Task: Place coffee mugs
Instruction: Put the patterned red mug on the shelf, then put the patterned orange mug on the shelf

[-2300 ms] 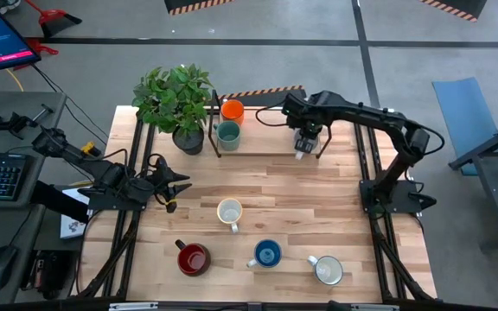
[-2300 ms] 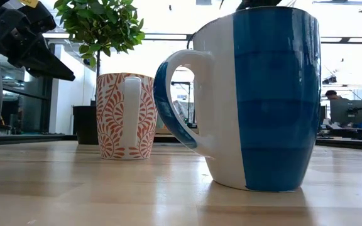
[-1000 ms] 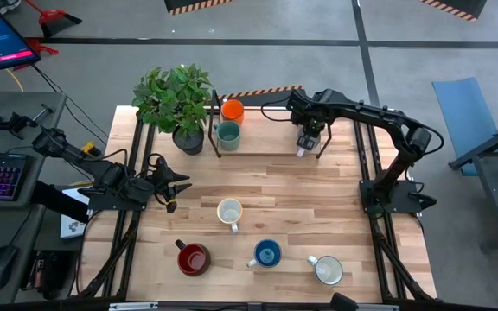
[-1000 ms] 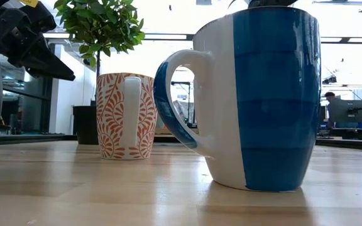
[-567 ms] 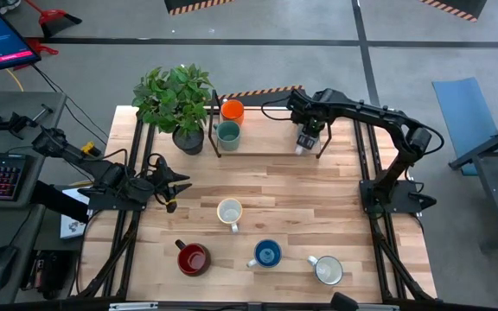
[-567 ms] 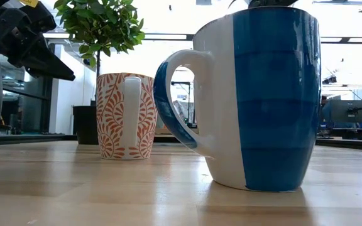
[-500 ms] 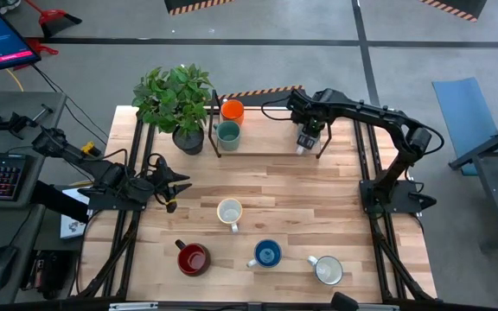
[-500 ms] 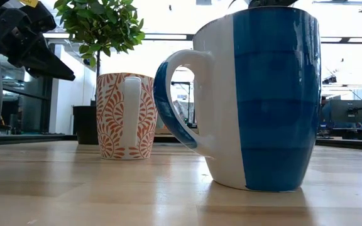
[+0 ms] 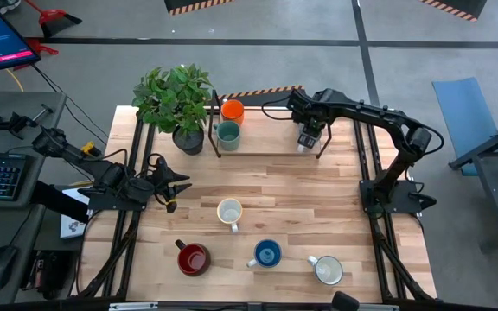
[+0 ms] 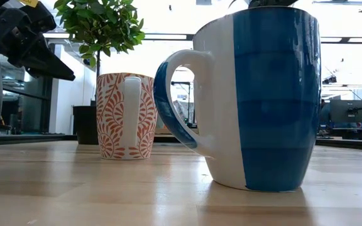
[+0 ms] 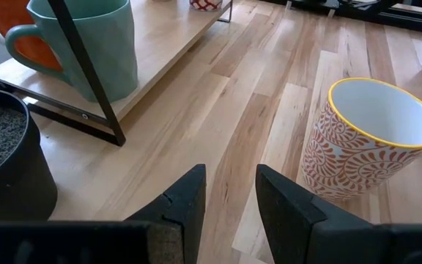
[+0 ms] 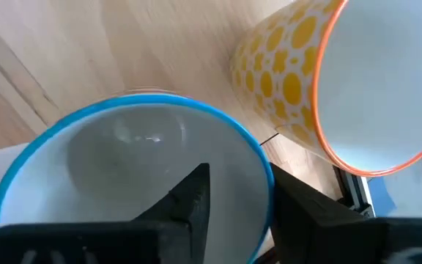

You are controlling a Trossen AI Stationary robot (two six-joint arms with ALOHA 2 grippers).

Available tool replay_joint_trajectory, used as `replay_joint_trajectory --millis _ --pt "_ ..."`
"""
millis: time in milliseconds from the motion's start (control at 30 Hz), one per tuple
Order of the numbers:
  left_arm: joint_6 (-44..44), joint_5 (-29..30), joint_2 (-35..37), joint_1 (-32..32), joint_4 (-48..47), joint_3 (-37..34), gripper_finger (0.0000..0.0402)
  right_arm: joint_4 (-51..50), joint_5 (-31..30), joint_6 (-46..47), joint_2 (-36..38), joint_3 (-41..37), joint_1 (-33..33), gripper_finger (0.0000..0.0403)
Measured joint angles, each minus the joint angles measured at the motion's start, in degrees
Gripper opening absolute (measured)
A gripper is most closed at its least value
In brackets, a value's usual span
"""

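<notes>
On a low wooden shelf (image 9: 266, 142) at the table's far side stand an orange mug (image 9: 232, 111) and a teal mug (image 9: 228, 132). At the shelf's right end my right gripper (image 9: 306, 142) is open over a white, blue-rimmed mug (image 12: 130, 161). One finger is inside it and one outside. A yellow-dotted mug (image 12: 357, 88) stands close beside it. On the tabletop stand a leaf-patterned mug (image 9: 229, 212), a red mug (image 9: 193, 258), a blue mug (image 9: 267, 254) and a white mug (image 9: 328, 270). My left gripper (image 9: 175, 183) waits open at the table's left, holding nothing. My right gripper straddles the blue-rimmed mug's rim (image 12: 264, 172) from above. The inner finger (image 12: 193, 194) stands clear of the wall. I cannot tell whether the outer finger (image 12: 299, 209) touches the wall. The mug stands upright on the shelf.
A potted plant (image 9: 175, 104) in a dark pot (image 11: 6, 169) stands at the shelf's left end, beside the teal mug (image 11: 94, 44). The shelf's thin black frame (image 11: 86, 73) rises around the mugs. Bare wood lies between the shelf and the tabletop mugs.
</notes>
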State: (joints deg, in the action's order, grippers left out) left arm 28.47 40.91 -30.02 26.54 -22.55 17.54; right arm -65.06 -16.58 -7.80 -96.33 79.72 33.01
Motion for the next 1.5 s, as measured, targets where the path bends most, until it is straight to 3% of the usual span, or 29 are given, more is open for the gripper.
replay_joint_trajectory --millis 600,967,1100,1267,1433,1500 --pt "0.0 0.0 0.0 -0.02 0.0 0.0 0.011 -1.13 -5.05 0.0 0.28 0.61 -0.07 0.011" --pt "-0.04 0.0 0.0 0.0 0.05 0.0 0.011 -9.61 -3.15 3.59 0.39 11.52 -0.07 0.011" --pt "-0.07 0.0 0.02 0.0 0.03 0.0 0.011 -17.38 4.11 8.03 0.42 17.02 -0.07 0.011" --pt "-0.07 0.0 0.02 0.0 0.03 0.0 0.011 -25.15 20.56 13.4 0.63 21.02 -0.18 0.011" --pt "-0.07 0.0 0.0 0.0 0.02 0.0 0.011 -24.95 39.82 9.07 1.96 19.12 -4.06 0.011" --pt "-0.04 0.0 0.02 0.0 0.0 0.0 0.011 -24.76 44.4 6.53 2.42 17.13 -7.79 0.011"
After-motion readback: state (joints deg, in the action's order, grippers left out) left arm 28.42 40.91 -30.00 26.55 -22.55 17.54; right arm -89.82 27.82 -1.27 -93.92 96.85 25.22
